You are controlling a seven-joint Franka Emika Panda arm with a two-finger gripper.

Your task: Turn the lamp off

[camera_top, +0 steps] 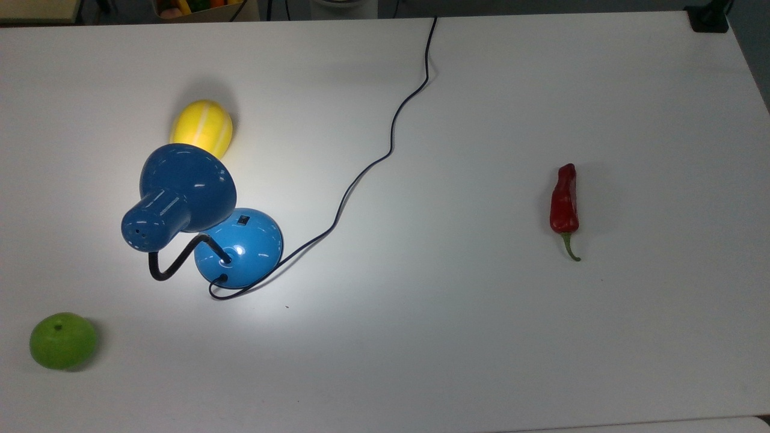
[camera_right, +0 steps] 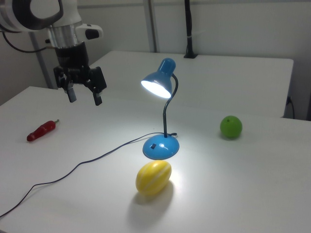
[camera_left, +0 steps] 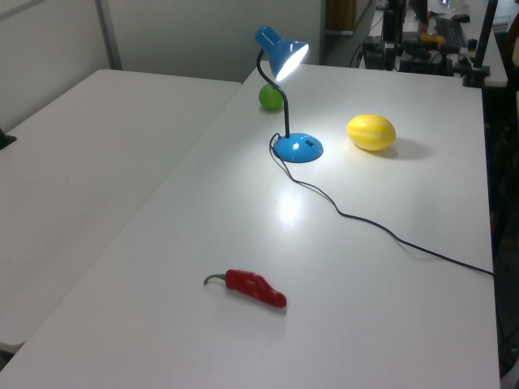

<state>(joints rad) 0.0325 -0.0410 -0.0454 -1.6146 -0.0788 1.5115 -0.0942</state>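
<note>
The blue lamp [camera_top: 180, 192] stands on the white table [camera_top: 457, 337] and is lit, casting a bright pool around its round base [camera_top: 243, 246]. A small black switch [camera_top: 242, 220] sits on the base's dome. In the left view the lamp [camera_left: 284, 57] glows over its base [camera_left: 298, 147]; in the right view the shade [camera_right: 159, 81] shines above the base [camera_right: 161, 147] and switch [camera_right: 153, 145]. My gripper [camera_right: 84, 98] hangs open in the air, well off to the right view's left of the lamp, holding nothing. The black cord [camera_top: 385, 150] trails away across the table.
A yellow melon-like fruit [camera_top: 202, 128] lies near the lamp's base. A green apple [camera_top: 62, 340] rests near the top view's lower left corner. A red chili pepper [camera_top: 564, 201] lies far off on the top view's right.
</note>
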